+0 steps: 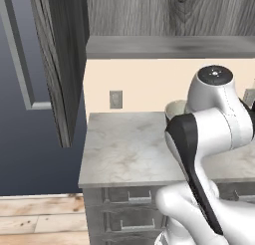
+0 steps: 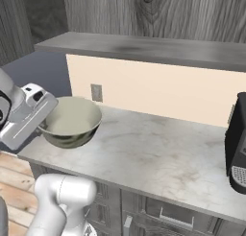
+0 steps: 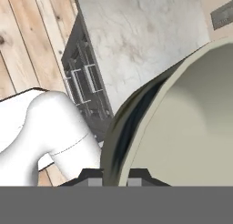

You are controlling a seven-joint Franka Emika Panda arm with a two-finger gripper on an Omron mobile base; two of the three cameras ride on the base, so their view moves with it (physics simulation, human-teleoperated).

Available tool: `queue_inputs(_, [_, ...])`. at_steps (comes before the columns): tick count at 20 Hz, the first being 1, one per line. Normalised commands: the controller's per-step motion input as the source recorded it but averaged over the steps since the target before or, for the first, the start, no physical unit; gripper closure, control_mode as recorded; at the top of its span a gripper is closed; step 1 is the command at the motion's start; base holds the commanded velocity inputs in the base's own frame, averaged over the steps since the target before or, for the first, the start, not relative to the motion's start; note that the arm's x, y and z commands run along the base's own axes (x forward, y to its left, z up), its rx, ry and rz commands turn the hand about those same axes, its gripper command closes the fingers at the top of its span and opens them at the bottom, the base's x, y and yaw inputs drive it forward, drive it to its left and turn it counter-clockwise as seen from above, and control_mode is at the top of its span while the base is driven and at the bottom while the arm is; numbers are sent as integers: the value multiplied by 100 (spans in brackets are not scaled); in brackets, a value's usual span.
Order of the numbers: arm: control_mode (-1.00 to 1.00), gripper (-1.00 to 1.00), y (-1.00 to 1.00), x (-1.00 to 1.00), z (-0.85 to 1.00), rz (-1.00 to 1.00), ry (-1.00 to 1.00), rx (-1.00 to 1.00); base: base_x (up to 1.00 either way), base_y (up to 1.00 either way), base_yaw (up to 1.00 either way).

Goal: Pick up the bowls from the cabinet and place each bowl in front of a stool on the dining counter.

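Observation:
My gripper is shut on the rim of a plain tan-olive bowl, holding it upright just over the left end of the marble-topped drawer counter. In the hand view the bowl's wall passes between the two dark fingertips of the gripper. In the left base view my arm covers all of the bowl but a piece of its rim. The cabinet's flat grey shelf runs above, and its tall door stands open at the left. The stools and the dining counter are out of view.
The marble drawer counter has drawers below. A wall outlet sits on the beige backsplash. A dark coffee machine stands at the counter's right end. Wooden floor lies to the left.

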Motion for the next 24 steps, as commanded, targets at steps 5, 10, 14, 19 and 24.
queue_inputs(5, [-100, 100, 37, 0, -43, 9, 5, -12, 0, 0, 0])
queue_inputs(10, [-100, 100, 12, 0, -3, 1, 7, -2, 0, 0, 0])
queue_inputs(14, [-100, 100, 0, 0, 0, 0, 0, 0, 0, 0, 0])
queue_inputs(19, [-100, 100, 0, 0, 0, 0, 0, 0, 0, 0, 0])
queue_inputs(24, [100, 100, -10, -10, 0, -2, 0, 0, -6, -33, -10])
